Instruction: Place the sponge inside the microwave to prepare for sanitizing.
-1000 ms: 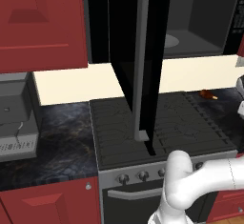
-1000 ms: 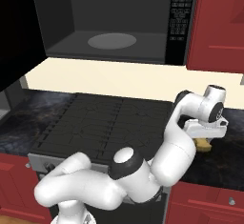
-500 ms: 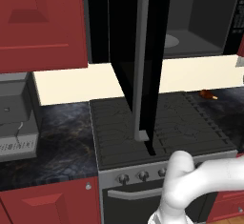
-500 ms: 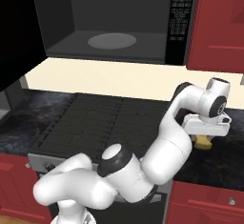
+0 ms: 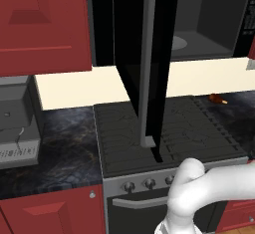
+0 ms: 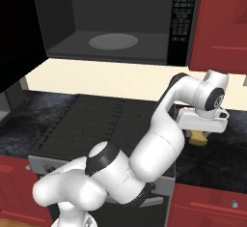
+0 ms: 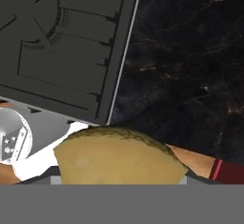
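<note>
The sponge, yellow and likely soft and light, sits under the gripper to the right of the stove above the tabletop, seemingly between fairly wide fingers. Squeezing its middle should suit. The microwave stands open.

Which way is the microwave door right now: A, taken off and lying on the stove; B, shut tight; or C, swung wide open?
C: the glossy black door stands swung out over the stove, leaving the microwave cavity and its round turntable exposed.
</note>
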